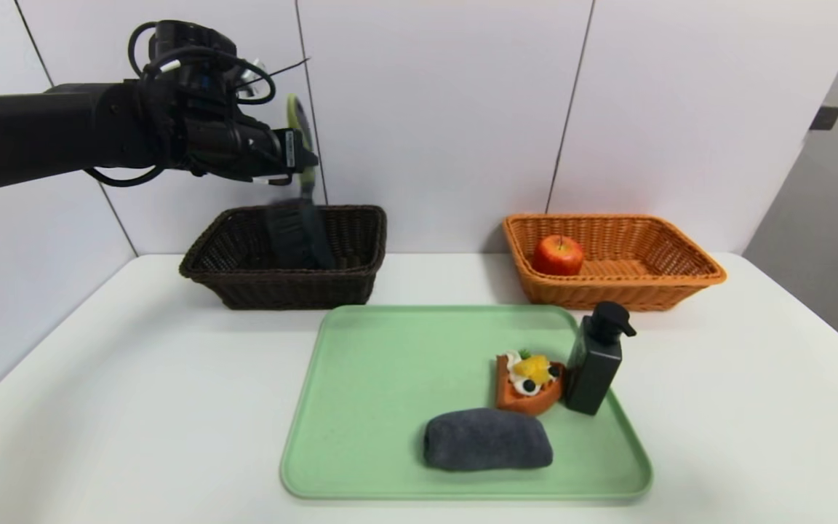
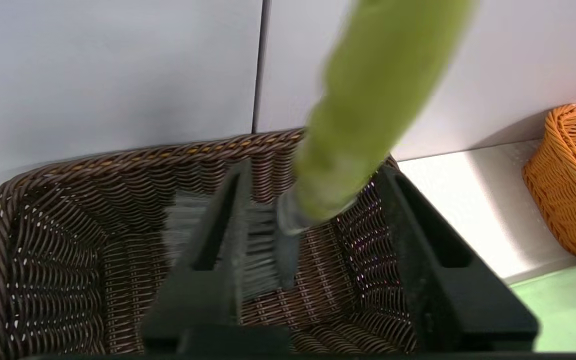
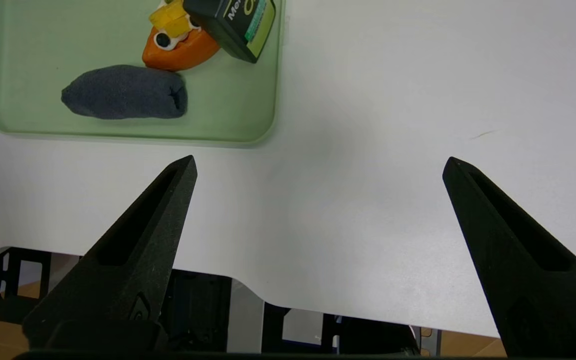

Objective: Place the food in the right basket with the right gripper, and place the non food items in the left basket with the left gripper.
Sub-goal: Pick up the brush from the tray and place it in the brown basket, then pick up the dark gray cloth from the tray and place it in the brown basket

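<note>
From the head view, the left end effector [image 1: 301, 161] hung above the dark brown basket [image 1: 244, 280], with the brush [image 1: 295, 233] blurred beneath it, bristle head low inside the basket. The left wrist view showed its fingers spread apart, the green handle passing loose between them. The apple [image 1: 558, 255] sat in the orange basket [image 1: 681, 273]. The right wrist view showed the right end effector [image 3: 319, 161] wide open and empty over the worktop [image 3: 393, 100], near the green tray [image 3: 228, 107] carrying the cloth roll [image 3: 124, 92], tart slice [image 3: 178, 45] and pump bottle [image 3: 233, 22].

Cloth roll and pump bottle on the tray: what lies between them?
In the head view, the tart slice sits between the cloth roll and the pump bottle, its tip against the bottle's base, on the green tray.
</note>
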